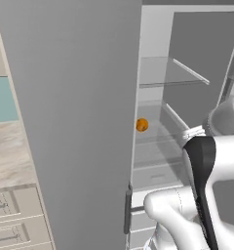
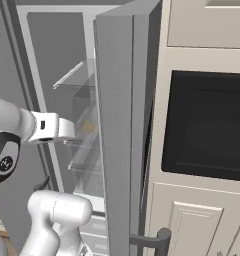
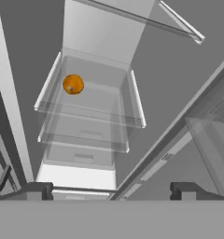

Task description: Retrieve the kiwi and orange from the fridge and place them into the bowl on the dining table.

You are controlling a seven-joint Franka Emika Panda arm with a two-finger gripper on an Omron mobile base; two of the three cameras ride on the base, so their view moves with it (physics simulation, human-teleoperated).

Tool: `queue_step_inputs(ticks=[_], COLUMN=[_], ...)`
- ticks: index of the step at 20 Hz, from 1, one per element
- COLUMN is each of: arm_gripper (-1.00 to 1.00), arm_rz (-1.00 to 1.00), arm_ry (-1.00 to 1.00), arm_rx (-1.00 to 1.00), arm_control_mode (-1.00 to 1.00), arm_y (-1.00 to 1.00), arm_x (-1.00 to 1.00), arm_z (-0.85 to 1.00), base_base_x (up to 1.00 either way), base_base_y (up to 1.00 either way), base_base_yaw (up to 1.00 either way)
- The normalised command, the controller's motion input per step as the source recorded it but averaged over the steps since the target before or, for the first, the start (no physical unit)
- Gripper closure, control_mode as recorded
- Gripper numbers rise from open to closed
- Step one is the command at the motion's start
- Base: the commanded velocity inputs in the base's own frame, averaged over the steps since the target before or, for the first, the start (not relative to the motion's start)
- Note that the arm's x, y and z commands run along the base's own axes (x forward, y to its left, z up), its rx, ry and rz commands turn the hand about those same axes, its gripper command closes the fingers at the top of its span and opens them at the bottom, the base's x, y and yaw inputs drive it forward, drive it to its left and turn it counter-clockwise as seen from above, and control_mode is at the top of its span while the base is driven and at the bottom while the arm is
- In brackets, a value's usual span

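The fridge (image 1: pixel 80 122) stands open, white inside with glass shelves. The orange (image 1: pixel 142 125), a small bright ball, lies on a middle glass shelf (image 3: pixel 90 109) near its left side. In the hand view the orange (image 3: pixel 73 84) is up and to the left, well ahead of my gripper (image 3: pixel 111 190). The gripper is open, its two dark fingertips (image 3: pixel 39 190) wide apart with nothing between them. My white hand (image 2: pixel 52 126) reaches level into the opening between the two doors. The orange (image 2: pixel 87 128) shows faintly through the glass. The kiwi, the bowl and the dining table are out of view.
The grey left door (image 1: pixel 75 146) and the right door (image 2: pixel 117 140) flank the opening on both sides. Drawers (image 3: pixel 83 156) sit below the shelves, and an upper shelf (image 1: pixel 172 80) above. A black oven (image 2: pixel 207 125) in cream cabinets is to the right; a marble counter (image 1: pixel 9 156) lies left.
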Motion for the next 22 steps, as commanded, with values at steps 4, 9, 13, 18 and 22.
queue_step_inputs(ticks=[4,9,13,18,22], arm_gripper=[-1.00,-1.00,-1.00,-1.00,-1.00], arm_rz=[0.00,0.02,0.07,0.10,0.05], arm_ry=[0.00,0.00,0.00,0.00,0.00], arm_rx=[0.00,0.00,0.00,0.02,0.13], arm_control_mode=[1.00,-1.00,-1.00,-1.00,-1.00], arm_y=[0.00,0.00,0.00,0.17,0.15], arm_x=[0.00,0.00,0.00,0.00,0.14], arm_z=[0.00,-0.10,-0.28,-0.23,-0.18], base_base_x=[0.14,0.00,0.00,0.00,0.00], base_base_y=[0.02,0.00,0.00,0.00,0.00], base_base_yaw=[0.00,0.01,0.00,0.00,0.00])
